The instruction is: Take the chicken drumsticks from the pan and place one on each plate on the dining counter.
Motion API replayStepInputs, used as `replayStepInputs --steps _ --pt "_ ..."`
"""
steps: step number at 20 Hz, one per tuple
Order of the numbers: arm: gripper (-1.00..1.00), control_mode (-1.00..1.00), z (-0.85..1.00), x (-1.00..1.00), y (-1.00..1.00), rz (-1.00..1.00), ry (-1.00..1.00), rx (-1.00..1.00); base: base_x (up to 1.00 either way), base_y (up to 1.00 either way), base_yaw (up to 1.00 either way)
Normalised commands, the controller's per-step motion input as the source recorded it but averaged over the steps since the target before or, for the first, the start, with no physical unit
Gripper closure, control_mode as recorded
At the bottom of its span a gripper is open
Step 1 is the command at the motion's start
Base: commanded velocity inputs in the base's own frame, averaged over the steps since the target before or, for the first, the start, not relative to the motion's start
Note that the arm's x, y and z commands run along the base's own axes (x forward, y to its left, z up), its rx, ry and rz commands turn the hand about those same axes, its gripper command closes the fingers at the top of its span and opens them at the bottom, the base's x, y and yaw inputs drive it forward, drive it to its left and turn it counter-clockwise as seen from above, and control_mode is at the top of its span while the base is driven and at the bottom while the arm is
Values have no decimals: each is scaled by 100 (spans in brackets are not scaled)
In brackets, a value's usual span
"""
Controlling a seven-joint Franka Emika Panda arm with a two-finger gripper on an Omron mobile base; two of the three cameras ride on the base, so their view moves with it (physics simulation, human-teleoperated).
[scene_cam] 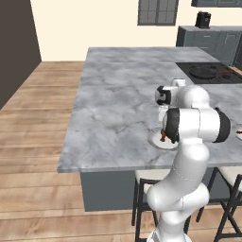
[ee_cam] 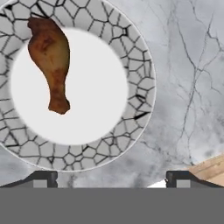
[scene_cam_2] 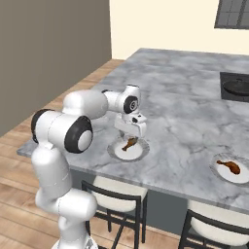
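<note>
While end effector (scene_cam_2: 132,136) hangs spread | drumstick (ee_cam: 51,61) on near plate (ee_cam: 131,57) | right base: second plate (scene_cam_2: 232,175) filled

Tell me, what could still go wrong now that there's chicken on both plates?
The open claw hangs just above the near drumstick, so a careless pull-away might nudge it off its plate. That plate also sits close to the dining counter edge, above the stools; a bump from the arm could push it over.
</note>
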Motion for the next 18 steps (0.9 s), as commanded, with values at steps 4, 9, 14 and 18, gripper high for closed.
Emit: replayStepInputs --steps 4,9,14,18 --pt "-100 -100 43 -100 0 11 0 0 0 0 0" --pt "-100 -100 35 -100 0 12 -11 0 0 0 0" --pt "-100 -100 36 -100 0 17 -15 0 0 0 0" --pt "-100 -100 36 -100 9 20 -15 0 0 0 0"
